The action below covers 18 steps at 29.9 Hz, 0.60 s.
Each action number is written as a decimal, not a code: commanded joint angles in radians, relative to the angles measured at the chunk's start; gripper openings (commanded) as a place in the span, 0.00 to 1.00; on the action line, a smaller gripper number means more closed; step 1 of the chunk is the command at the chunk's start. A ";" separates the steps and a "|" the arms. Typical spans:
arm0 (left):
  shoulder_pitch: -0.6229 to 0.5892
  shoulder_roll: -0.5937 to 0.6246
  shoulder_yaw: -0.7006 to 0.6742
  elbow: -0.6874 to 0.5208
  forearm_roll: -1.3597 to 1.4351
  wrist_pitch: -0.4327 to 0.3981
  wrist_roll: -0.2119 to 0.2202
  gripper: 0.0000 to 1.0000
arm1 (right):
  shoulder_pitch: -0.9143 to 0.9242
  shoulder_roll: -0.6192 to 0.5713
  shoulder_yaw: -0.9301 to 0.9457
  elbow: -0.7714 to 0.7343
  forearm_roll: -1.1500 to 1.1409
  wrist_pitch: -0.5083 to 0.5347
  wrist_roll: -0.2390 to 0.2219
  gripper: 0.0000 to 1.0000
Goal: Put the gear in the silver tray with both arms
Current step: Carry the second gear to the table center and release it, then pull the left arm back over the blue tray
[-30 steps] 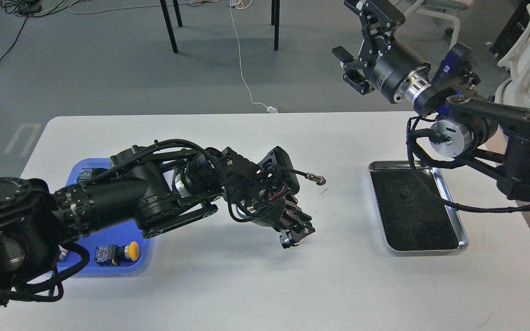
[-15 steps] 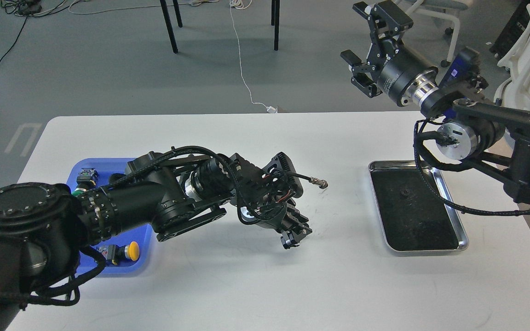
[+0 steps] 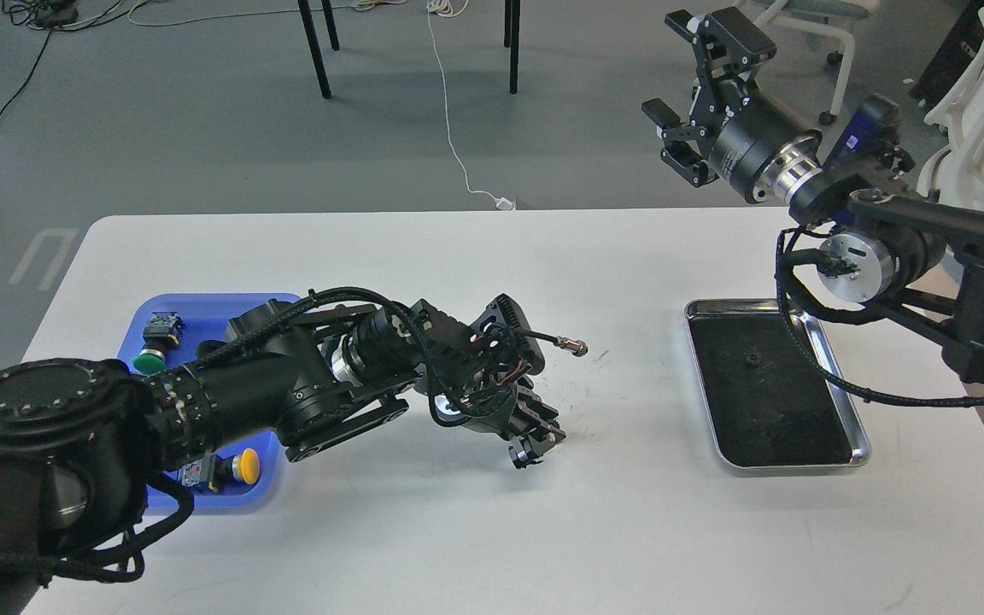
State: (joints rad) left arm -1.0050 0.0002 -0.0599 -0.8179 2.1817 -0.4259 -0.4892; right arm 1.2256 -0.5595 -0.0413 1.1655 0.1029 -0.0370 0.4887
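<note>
The silver tray (image 3: 861,434) lies on the right of the white table. A small dark gear (image 3: 749,359) rests on its dark bottom near the far end. My right gripper (image 3: 682,73) is open and empty, raised high beyond the table's far edge, up and left of the tray. My left arm reaches from the lower left to mid-table. Its gripper (image 3: 535,446) points down close to the tabletop, well left of the tray. It is dark, and I cannot tell its fingers apart or whether it holds anything.
A blue plastic tray (image 3: 227,301) at the left holds a green button (image 3: 148,360), a yellow button (image 3: 244,465) and other small parts, partly hidden by my left arm. A cable plug (image 3: 576,347) sticks out from my left wrist. Chair legs stand beyond the table.
My left gripper has drifted left and down toward the table. My right gripper has shifted right and slightly down, still open. The gear and the silver tray have not moved.
</note>
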 commanded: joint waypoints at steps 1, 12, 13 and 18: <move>-0.013 0.000 -0.009 -0.018 0.000 0.010 0.000 0.80 | -0.003 -0.014 0.001 0.002 0.000 0.002 0.000 0.97; -0.067 0.340 -0.093 -0.127 -0.555 0.146 0.000 0.98 | -0.109 -0.169 -0.003 0.087 -0.179 0.020 0.000 0.98; -0.055 0.372 -0.098 -0.133 -0.627 0.171 0.000 0.98 | -0.132 -0.180 -0.003 0.103 -0.255 0.019 0.000 0.98; 0.165 0.491 -0.289 -0.222 -1.102 0.249 0.000 0.98 | -0.215 -0.235 -0.041 0.154 -0.683 0.019 0.000 0.98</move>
State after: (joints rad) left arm -0.9640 0.4422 -0.2210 -0.9827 1.3313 -0.2087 -0.4885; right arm 1.0433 -0.7658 -0.0489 1.2958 -0.3562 -0.0177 0.4887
